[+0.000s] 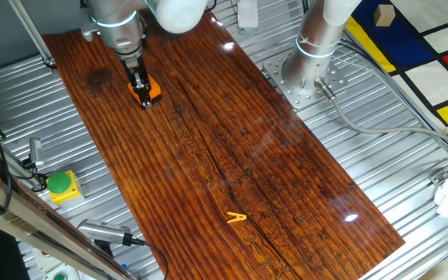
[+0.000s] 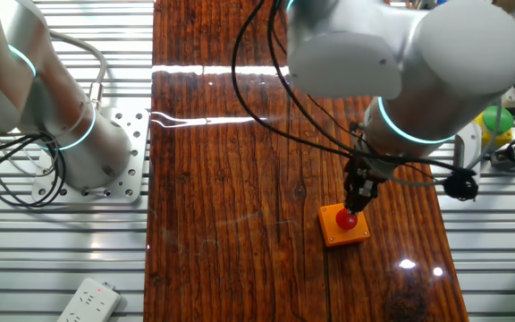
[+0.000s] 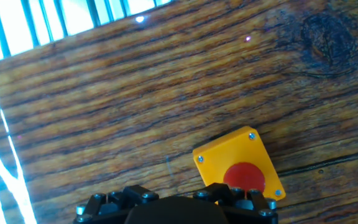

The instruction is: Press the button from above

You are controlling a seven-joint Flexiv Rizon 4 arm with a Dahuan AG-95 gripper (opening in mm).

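The button is a small round red cap (image 2: 344, 219) on a square orange box (image 2: 343, 231) that sits on the dark wooden table top (image 2: 240, 179). My gripper (image 2: 354, 207) points down right over the cap, and its tips are still a little way above the cap. In one fixed view the gripper (image 1: 141, 93) hides the cap and only the orange box (image 1: 153, 90) shows beside it. The hand view shows the red cap (image 3: 245, 177) on its box (image 3: 229, 155) close to the gripper body at the bottom edge. No view shows the fingertips apart or together.
A green round button on a yellow box (image 1: 61, 185) lies off the wood on the metal table; it also shows in the other fixed view (image 2: 497, 121). A yellow clip (image 1: 236, 218) lies on the wood. A second arm's base (image 1: 308, 71) stands beside the board. A white power strip (image 2: 88, 302) lies nearby.
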